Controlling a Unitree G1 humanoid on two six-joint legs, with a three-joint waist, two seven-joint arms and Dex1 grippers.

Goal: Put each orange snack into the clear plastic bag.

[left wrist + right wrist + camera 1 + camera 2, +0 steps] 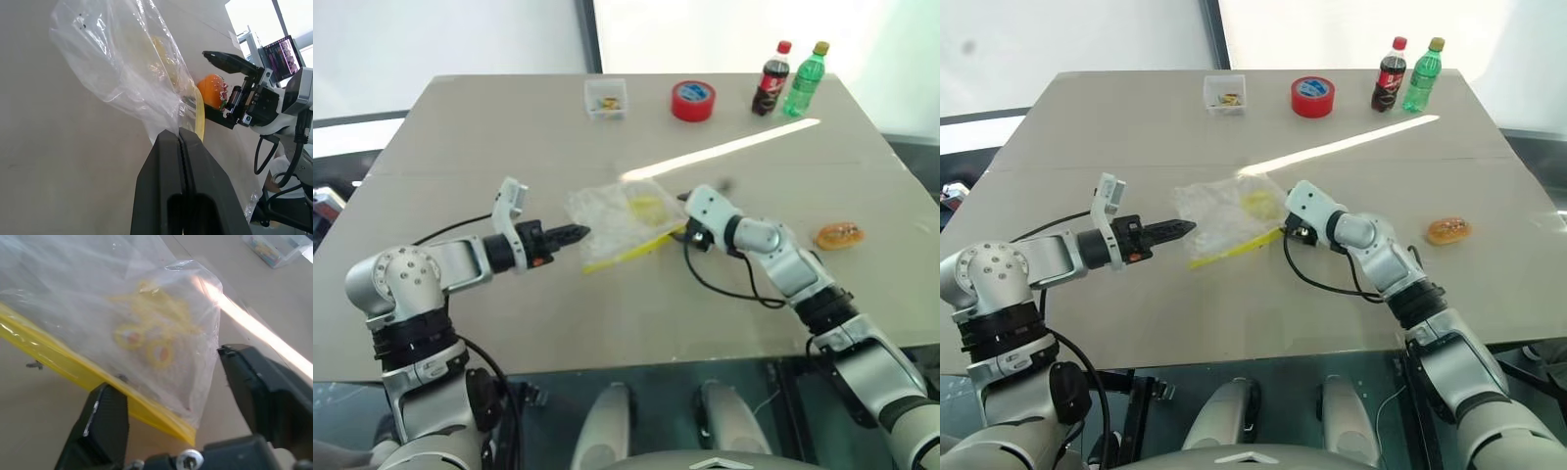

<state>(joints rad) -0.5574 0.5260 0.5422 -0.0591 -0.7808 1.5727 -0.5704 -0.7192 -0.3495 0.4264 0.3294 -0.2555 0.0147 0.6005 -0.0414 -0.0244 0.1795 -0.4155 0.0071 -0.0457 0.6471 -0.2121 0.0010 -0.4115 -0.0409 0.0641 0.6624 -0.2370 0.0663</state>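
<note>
The clear plastic bag (619, 220) lies crumpled at the middle of the table, its yellow strip (625, 253) along the near edge. Yellow markings show through the plastic (146, 328). My left gripper (579, 232) is shut on the bag's left edge, and its closed fingertips (171, 139) pinch the film. My right gripper (685, 231) is at the bag's right corner. Its fingers (110, 416) stand open on either side of the yellow strip, apart from it. One orange snack (840, 235) rests on the table to the right of my right arm, and it shows past the right gripper (211, 89).
At the table's far side stand a small clear box (606, 98), a red tape roll (693, 100), a cola bottle (771, 78) and a green bottle (805, 80). A black cable (724, 284) loops on the table below my right wrist.
</note>
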